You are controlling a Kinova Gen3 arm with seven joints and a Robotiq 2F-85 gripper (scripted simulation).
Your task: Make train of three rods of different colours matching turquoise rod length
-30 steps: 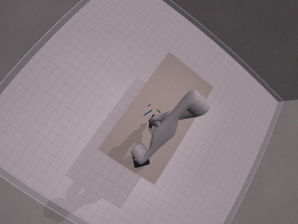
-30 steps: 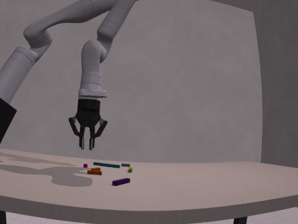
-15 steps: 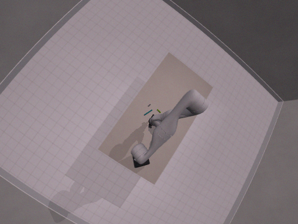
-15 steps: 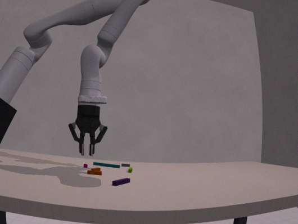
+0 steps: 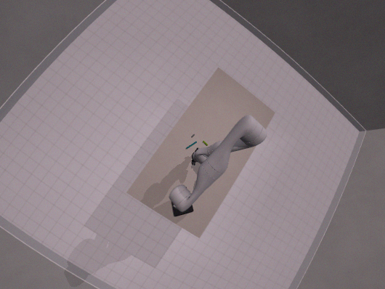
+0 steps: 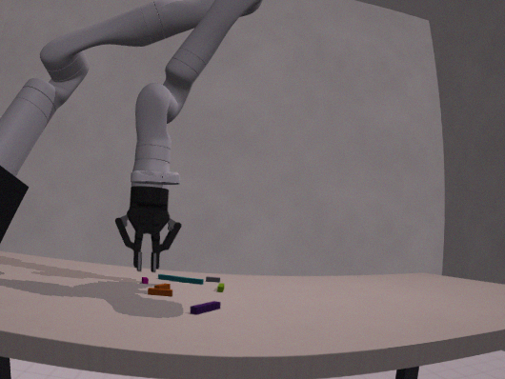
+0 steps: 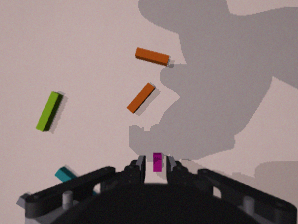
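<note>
The gripper (image 6: 147, 268) hangs vertically above the table (image 6: 333, 309), fingertips just clear of the surface, in the lower left of the exterior view. Its fingers stand narrowed to a small gap with nothing between them: partly open, gripping nothing.

The magenta rod (image 7: 157, 162) lies flat on the table directly below the gap between the fingers, at lower centre of the wrist view. Its long axis runs top to bottom in that view, in line with the gap.

Remaining rods, wrist view:
- Two orange rods sit above the magenta rod. The nearer orange rod (image 7: 141, 98) points diagonally from lower left to upper right. The farther orange rod (image 7: 152, 56) lies nearly horizontal, its right end slightly lower.
- The lime rod (image 7: 49, 111) lies at the left, long axis steep, leaning to the upper right.
- The turquoise rod (image 7: 65, 174) shows only one end at lower left, partly hidden behind the gripper body.

Exterior view: the turquoise rod runs left to right just right of the fingertips, the grey rod (image 6: 212, 279) lies beyond its right end, and the purple rod (image 6: 205, 308) lies apart, nearer the camera
</note>
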